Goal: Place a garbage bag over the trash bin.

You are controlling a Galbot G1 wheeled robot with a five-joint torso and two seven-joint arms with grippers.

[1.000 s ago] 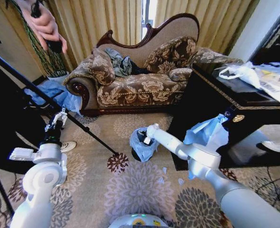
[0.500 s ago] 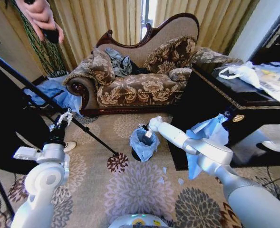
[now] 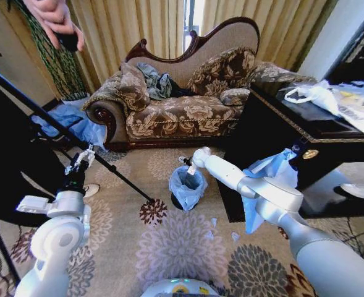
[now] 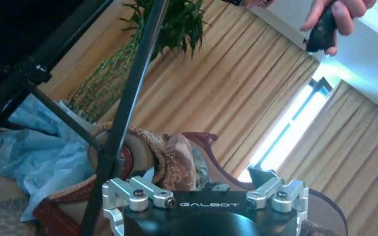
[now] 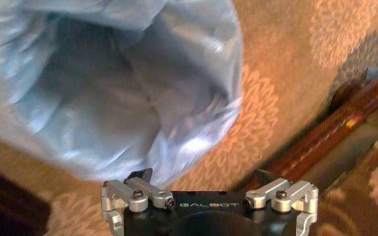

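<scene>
Standing on the patterned carpet [image 3: 169,247] in front of the sofa [image 3: 182,99]: the trash bin [image 3: 177,203], its black base just visible at floor level, wrapped by the garbage bag [image 3: 188,185]. Pale blue film draped down over the sides, mouth open upward, seen from above as a wide hollow in the right wrist view [image 5: 110,88]. Rim hidden under the plastic; impossible to say how evenly the film sits around it.

Right gripper [image 3: 188,166] poised at the far edge of the bag's mouth, on the sofa side, arm stretched across from the right. Fingers spread apart, holding nothing, with carpet and the sofa's wooden base between them in the right wrist view [image 5: 208,182].

Close on the right of the bin: the dark cabinet [image 3: 280,136], its corner near the bag, a bundle of blue plastic [image 3: 268,176] hanging against its front. On the left, a tripod leg [image 3: 107,167] slanting down to the carpet just beside the bin. Open carpet on the near side.

Left gripper [image 3: 83,158] raised well off to the left, near the tripod, pointing toward the curtains; fingers wide open.
</scene>
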